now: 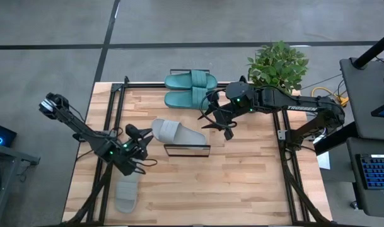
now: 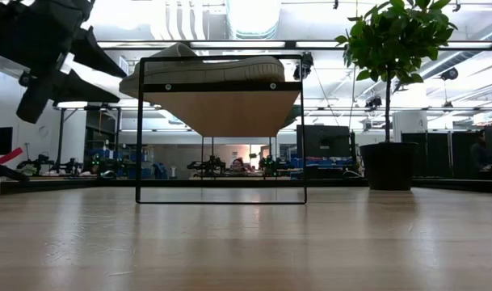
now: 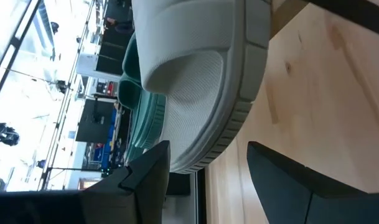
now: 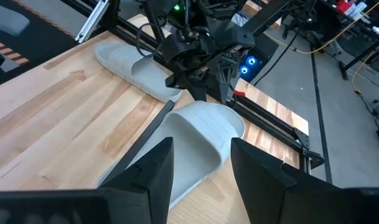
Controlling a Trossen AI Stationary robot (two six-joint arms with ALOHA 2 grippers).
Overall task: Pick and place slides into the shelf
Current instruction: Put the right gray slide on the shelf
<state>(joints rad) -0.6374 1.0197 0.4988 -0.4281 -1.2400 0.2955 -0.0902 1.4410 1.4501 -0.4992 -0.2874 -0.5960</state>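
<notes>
A light grey slide (image 1: 177, 132) lies sole down on the plank top of the shelf (image 2: 229, 113), slanted across its near end. My left gripper (image 1: 144, 140) is open, level with this slide's left end (image 3: 201, 93). Its fingertips stand on either side of the rounded end, and no touch shows. My right gripper (image 1: 226, 129) hangs open above the slide's right side and holds nothing (image 4: 201, 146). A second grey slide (image 1: 127, 192) lies on the table at the near left. The teal-green pair (image 1: 190, 88) lies side by side at the far edge.
A potted plant (image 1: 277, 63) stands at the table's far right corner. The shelf's black wire end frame (image 1: 186, 151) stands upright at mid-table. Bare wood spreads across the table's near right (image 1: 242, 189).
</notes>
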